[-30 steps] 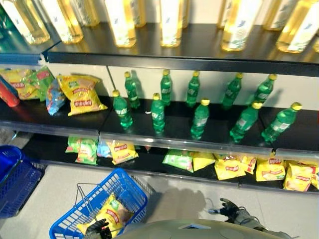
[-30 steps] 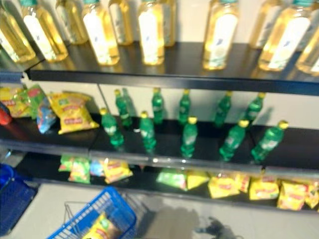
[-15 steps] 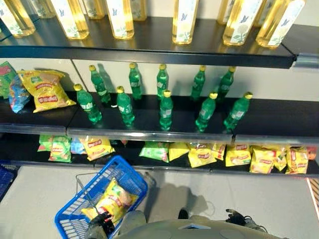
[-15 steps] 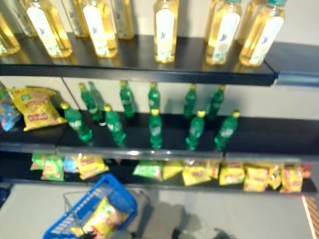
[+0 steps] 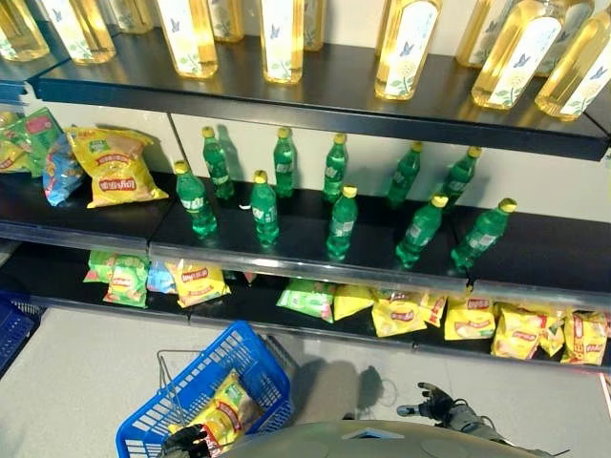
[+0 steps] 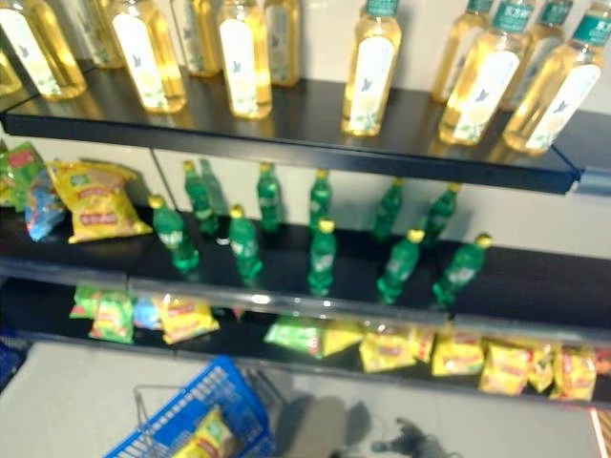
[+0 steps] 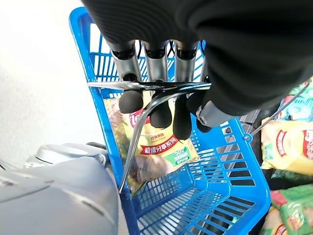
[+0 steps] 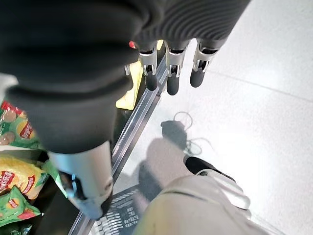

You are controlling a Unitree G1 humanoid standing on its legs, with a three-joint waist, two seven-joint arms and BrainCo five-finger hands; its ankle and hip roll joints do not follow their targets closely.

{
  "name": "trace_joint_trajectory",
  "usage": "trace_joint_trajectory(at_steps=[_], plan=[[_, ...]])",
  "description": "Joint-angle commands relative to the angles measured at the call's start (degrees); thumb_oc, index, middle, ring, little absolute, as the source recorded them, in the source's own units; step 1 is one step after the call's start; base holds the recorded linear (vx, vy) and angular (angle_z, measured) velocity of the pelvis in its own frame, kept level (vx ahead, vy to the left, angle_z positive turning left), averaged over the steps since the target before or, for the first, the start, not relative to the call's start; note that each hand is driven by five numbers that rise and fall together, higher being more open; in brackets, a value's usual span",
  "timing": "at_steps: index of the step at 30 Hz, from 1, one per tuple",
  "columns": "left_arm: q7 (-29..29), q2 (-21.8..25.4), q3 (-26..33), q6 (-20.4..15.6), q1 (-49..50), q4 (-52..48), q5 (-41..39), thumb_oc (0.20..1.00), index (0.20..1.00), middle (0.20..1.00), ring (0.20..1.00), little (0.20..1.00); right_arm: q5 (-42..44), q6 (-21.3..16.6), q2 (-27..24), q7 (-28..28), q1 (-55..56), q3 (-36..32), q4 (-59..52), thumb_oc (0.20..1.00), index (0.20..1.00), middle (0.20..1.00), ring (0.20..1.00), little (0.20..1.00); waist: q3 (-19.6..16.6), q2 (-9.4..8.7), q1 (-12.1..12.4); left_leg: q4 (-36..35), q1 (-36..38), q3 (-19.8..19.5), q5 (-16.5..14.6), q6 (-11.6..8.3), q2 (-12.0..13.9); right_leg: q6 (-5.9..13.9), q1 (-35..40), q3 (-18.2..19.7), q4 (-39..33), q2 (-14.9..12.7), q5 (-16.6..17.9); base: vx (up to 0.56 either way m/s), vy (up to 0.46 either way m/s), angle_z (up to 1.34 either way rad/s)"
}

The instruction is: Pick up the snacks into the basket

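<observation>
A blue wire basket (image 5: 250, 360) hangs low at my left with one yellow snack bag (image 7: 161, 147) lying inside it. In the left wrist view my left hand (image 7: 159, 113) has its fingers curled round the basket's metal handle (image 7: 107, 84). Low on the right, my right hand (image 8: 168, 63) hangs over the floor with straight fingers and nothing in it; it also appears as my right hand (image 5: 434, 403) in the left eye view. More snack bags (image 5: 401, 313) lie in a row on the bottom shelf. A large yellow bag (image 5: 115, 167) leans on the middle shelf at the left.
Green bottles (image 5: 342, 221) stand on the middle shelf (image 5: 286, 253). Tall yellow bottles (image 5: 283, 38) line the top shelf. A second blue basket (image 5: 11, 329) sits on the floor at the far left. Pale floor (image 5: 86, 372) lies between me and the shelves.
The whole picture has shifted sideways and back, so the camera has moved. My left hand still holds the basket's handle, and my right hand still hangs open.
</observation>
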Motion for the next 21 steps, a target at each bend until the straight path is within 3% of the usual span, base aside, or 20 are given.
trace_joint_trajectory(at_steps=[1,4,7,9,12,13,14,15,21], plan=[[0.74,2.33,1.47,-2.89,-2.37,-0.63,1.79,0.200,0.200,0.200,0.200,0.200,-1.75,-0.02,-0.27,-0.72,-3.04,-0.09,0.41,1.000,1.000,1.000,1.000,1.000,2.44,-1.16,1.07,5.01,3.43,-3.38,-8.04,0.30,0.42,1.74,1.77,0.74,-8.15,-6.11,11.91,0.07,-0.322,-0.03],[1.08,2.98,1.94,-2.81,-2.18,-0.16,2.28,0.200,0.200,0.200,0.200,0.200,-4.01,0.26,-0.10,-0.98,-3.38,0.68,0.78,1.000,1.000,1.000,1.000,1.000,2.61,-1.85,1.31,5.23,4.23,-3.44,-8.35,-0.67,1.73,2.84,1.58,-0.28,-8.30,-7.46,13.26,0.06,-0.265,-0.07],[2.00,3.32,2.64,-2.80,-1.65,0.53,2.53,0.200,0.200,0.200,0.200,0.200,-11.30,0.31,-0.60,-1.08,-4.06,5.17,0.28,1.000,1.000,1.000,1.000,1.000,2.13,-3.18,1.96,5.08,4.81,-2.93,-8.11,-2.74,4.01,3.78,2.61,-3.05,-8.65,-5.85,10.74,0.07,-0.337,0.18],[1.84,2.12,2.42,-3.30,-1.91,-0.97,0.04,0.200,0.200,0.200,0.200,0.200,-12.63,0.19,-1.85,-1.47,-4.41,7.64,-1.54,1.000,1.000,1.000,1.000,1.000,2.68,-2.14,1.50,4.91,3.23,-4.39,-4.68,-4.69,7.48,2.18,1.86,-3.86,-6.94,-2.52,7.97,-0.02,-0.383,-0.07],[1.84,0.46,0.68,-3.51,-1.91,-1.94,0.28,0.200,0.200,0.200,0.200,0.200,-11.28,-0.04,-2.67,-1.56,-4.41,7.19,-2.20,1.000,1.000,1.000,1.000,1.000,2.94,-1.24,0.77,4.47,2.39,-3.99,-2.34,-5.28,8.48,1.84,1.78,-5.24,-7.08,-1.43,7.37,-0.05,-0.197,0.27],[2.04,-0.22,-0.75,-3.60,-2.87,-1.99,0.21,0.200,0.200,0.200,0.200,0.200,-10.30,-0.21,-3.02,-2.05,-4.71,7.04,-2.60,1.000,1.000,1.000,1.000,1.000,3.65,-0.62,0.01,3.64,1.23,-1.82,1.14,-5.73,9.70,1.48,1.63,-6.34,-7.14,-0.94,6.96,-0.06,-0.082,0.09],[2.04,-0.23,-0.75,-3.60,-2.88,-1.99,0.21,0.200,0.200,0.200,0.200,0.200,-10.30,-0.22,-3.03,-2.04,-4.72,7.03,-2.60,1.000,1.000,1.000,1.000,1.000,3.62,-0.61,-0.02,3.58,1.21,-1.85,1.21,-5.75,9.71,1.47,1.60,-6.38,-7.15,-0.93,6.97,-0.10,-0.108,0.35],[1.99,-1.20,-2.54,-3.60,-3.37,-2.74,1.29,0.200,0.200,0.200,0.200,0.200,-9.83,-0.19,-3.46,-2.60,-4.95,6.99,-2.64,1.000,1.000,1.000,1.000,1.000,4.26,0.06,-0.65,1.64,0.34,2.09,3.58,-6.08,10.43,1.34,1.55,-7.75,-7.46,-1.07,6.78,-0.04,-0.028,0.36],[1.84,-1.41,-3.08,-3.50,-2.63,-1.57,2.56,0.200,0.200,0.200,0.200,0.200,-10.40,-0.88,-3.13,-2.90,-5.13,7.86,-3.50,1.000,1.000,1.000,1.000,1.000,3.19,1.49,-0.59,-2.30,1.83,2.32,4.24,-6.83,11.33,1.33,0.70,-7.85,-7.71,0.11,6.46,0.01,-0.019,0.17]])
